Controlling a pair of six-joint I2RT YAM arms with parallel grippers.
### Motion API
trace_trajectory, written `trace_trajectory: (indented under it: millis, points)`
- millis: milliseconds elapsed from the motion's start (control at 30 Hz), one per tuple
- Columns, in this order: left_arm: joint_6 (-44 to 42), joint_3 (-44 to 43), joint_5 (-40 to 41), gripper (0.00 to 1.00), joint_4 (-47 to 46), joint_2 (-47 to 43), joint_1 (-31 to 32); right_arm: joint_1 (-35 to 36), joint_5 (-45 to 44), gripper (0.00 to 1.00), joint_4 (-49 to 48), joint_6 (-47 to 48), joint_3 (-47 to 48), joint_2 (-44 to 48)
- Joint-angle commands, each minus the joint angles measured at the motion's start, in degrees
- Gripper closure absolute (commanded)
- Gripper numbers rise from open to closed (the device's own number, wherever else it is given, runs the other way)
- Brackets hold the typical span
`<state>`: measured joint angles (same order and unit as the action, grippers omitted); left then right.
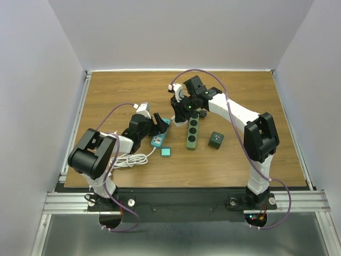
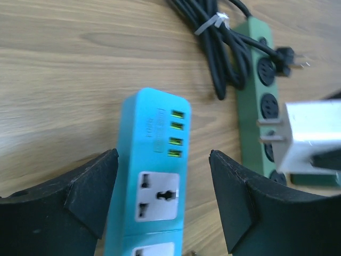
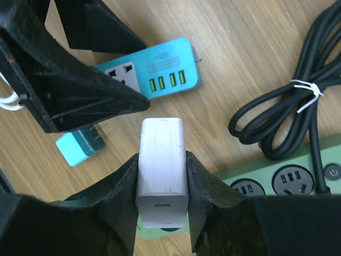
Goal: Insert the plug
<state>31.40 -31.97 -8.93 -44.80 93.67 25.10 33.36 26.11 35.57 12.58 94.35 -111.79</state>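
Three pale walls (image 1: 176, 32), wood-grain table (image 1: 128, 90) — left gripper (image 2: 163, 160) agape, right gripper (image 3: 162, 159) tight around white plug (image 3: 161, 133).

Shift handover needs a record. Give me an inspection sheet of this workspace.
Surface: wooden table, items mid-table.
Job's things: white charger held, not plugged in; blue power strip lying flat.
Clutter: green power strip, dark green cube, teal cube.
Grippers: right gripper shut on the white charger; left gripper open, fingers either side of the blue power strip, not touching.
Cables: black cord tied in a bundle by the green power strip; white cord coiled near the left arm.
Surroundings: plain white walls.
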Motion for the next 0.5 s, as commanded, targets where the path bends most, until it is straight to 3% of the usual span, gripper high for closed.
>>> trace_trajectory:
  millis: [0, 233, 467]
  points:
    - [0.4, -1.2, -9.3, 0.20, -8.5, 2.1, 0.2, -0.2, -1.7, 1.00, -0.9, 1.0, -0.3, 4.3]
    - [2.3, -2.4, -14.4, 0.23, -14.2, 6.3, 4.4, -0.3, -3.2, 1.00, -0.4, 0.3, -4.1, 7.1]
    - [1.4, -2.8, -11.7, 0.21, -11.5, 3.9, 5.0, -0.1, -5.6, 1.00, 3.2, -0.4, -4.3, 8.3]
